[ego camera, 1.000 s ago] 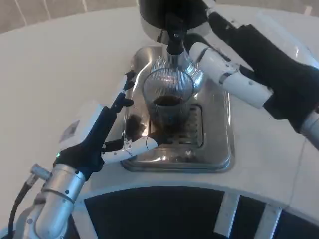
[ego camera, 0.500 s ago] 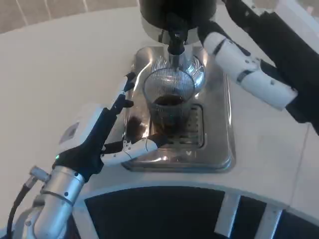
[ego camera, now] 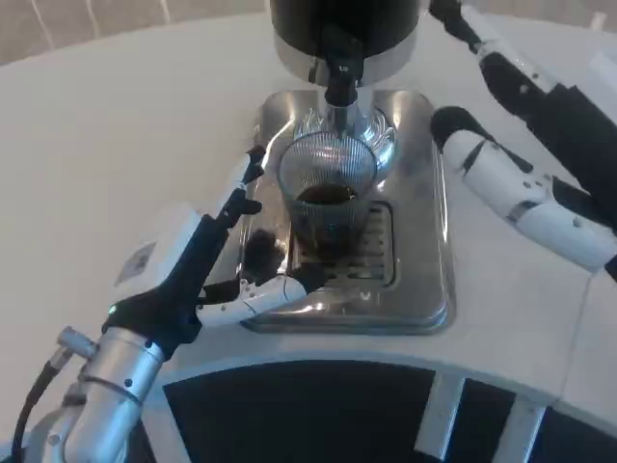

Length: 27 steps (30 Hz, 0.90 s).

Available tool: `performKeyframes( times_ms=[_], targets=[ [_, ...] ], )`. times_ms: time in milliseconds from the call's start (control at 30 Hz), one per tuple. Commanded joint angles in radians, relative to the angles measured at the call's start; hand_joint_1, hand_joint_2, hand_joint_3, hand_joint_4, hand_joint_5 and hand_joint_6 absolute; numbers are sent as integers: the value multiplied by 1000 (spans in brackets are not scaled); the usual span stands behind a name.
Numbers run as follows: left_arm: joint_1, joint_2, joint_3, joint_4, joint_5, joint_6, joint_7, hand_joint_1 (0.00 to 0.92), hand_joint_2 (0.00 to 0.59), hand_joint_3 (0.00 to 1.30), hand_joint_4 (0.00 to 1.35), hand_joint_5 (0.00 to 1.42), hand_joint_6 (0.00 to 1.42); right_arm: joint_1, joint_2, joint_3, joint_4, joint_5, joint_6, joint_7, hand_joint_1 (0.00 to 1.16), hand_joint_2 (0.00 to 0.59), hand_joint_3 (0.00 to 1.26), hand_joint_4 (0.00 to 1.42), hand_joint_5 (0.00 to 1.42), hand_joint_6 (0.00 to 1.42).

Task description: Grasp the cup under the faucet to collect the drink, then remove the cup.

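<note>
A ribbed clear cup [ego camera: 326,198] with dark drink in its lower half stands on the steel drip tray [ego camera: 424,280], right under the black faucet [ego camera: 339,79] of the dispenser. My left hand [ego camera: 207,256] lies just left of the cup, fingers spread around its left side and front, holding nothing; I cannot tell whether a fingertip touches the glass. My right hand [ego camera: 516,183] hovers to the right of the tray, away from the dispenser, fingers apart and empty.
The dark dispenser body [ego camera: 347,24] rises at the top centre behind the cup. White tabletop [ego camera: 116,145] spreads to the left. A dark panel [ego camera: 289,415] runs along the near table edge.
My right hand has pulled back from the faucet area, moving right off the tray. The left hand and cup stay nearly as they were.
</note>
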Motion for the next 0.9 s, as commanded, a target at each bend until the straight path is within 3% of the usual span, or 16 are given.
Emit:
performKeyframes(
  times_ms=[33,233,500,700,900],
  targets=[
    [11,5,-10,-7,1,-5,-5,230,47,0,0,227,188,72,97,-77,-16,-60,-110,101,0,508,0,0,0,0],
    [10,5,-18,-10,0,-8,-6,230,47,0,0,227,188,213,210,-202,-16,-59,-293,185,0,508,0,0,0,0],
    [10,11,-18,-5,-4,-14,-9,230,47,0,0,227,188,351,272,-324,-16,-11,-524,194,0,505,0,0,0,0],
    [14,22,-11,0,-19,-24,-16,230,47,0,0,227,188,462,335,-378,-16,12,-667,176,0,507,0,0,0,0],
    [0,26,-2,7,-39,-30,-18,230,47,0,0,227,188,543,387,-399,-16,-29,-811,161,5,510,0,0,0,0]
  ],
)
